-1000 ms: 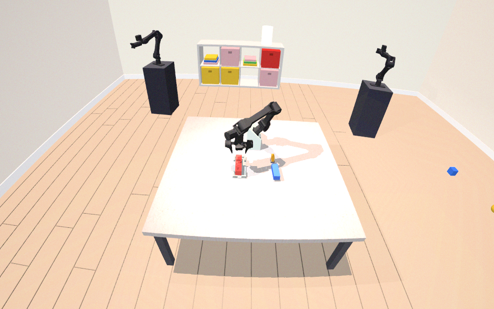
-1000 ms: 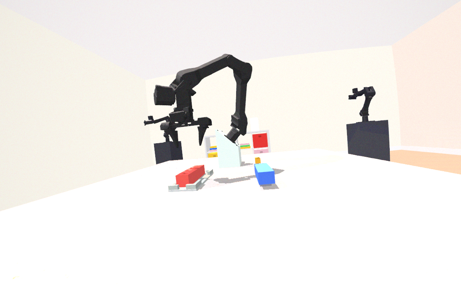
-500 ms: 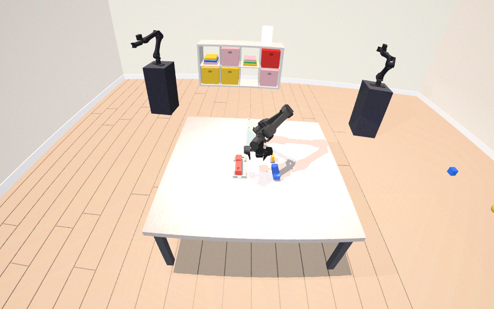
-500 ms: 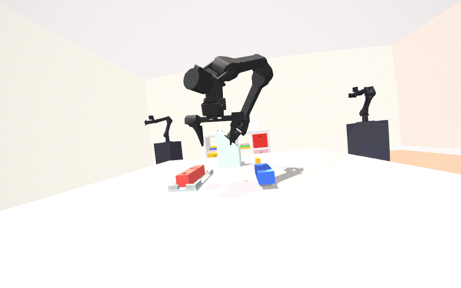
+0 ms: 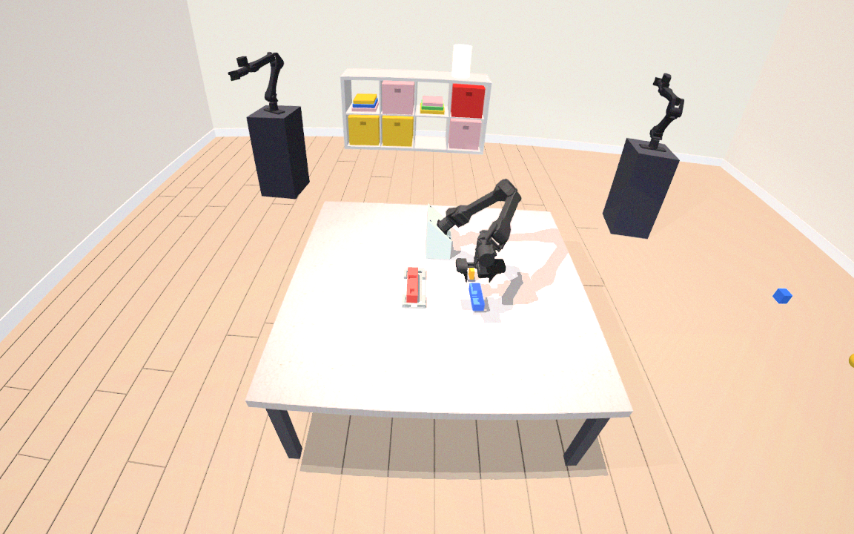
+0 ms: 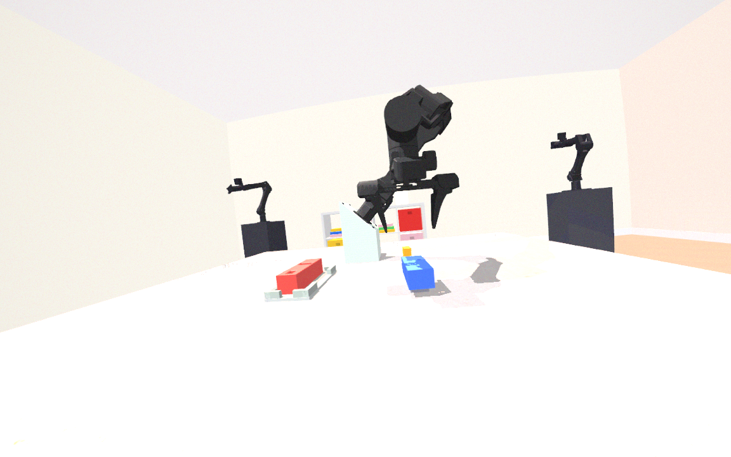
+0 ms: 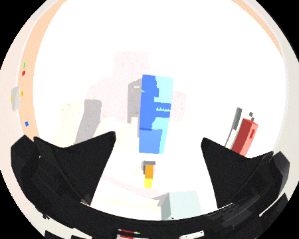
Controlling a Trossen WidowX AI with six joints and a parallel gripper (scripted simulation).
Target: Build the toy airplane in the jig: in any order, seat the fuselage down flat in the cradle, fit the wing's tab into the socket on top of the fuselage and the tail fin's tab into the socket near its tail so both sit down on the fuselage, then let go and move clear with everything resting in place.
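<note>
The red fuselage [image 5: 412,289] [image 6: 300,277] [image 7: 244,137] lies lengthwise in the pale grey cradle [image 6: 306,292] [image 7: 236,119] and looks flat. No part stands on its top, where a socket shows in the wrist view. The blue wing [image 5: 477,297] [image 6: 418,275] [image 7: 149,114] lies to the right of the cradle in the top and exterior views. The small orange-yellow tail fin [image 5: 471,273] [image 6: 407,251] [image 7: 149,172] stands just behind the wing. My gripper [image 6: 409,229] [image 7: 159,136] is wide open and empty, above the wing and fin area. Its fingers are well apart and touch neither part.
A pale green wedge-shaped block [image 5: 438,247] [image 6: 360,243] [image 7: 185,202] stands by my arm's base, behind the cradle and fin. The white table [image 5: 437,358] carries all the parts. Two other arms stand on dark pedestals [image 5: 277,156] [image 5: 639,192] beyond the table.
</note>
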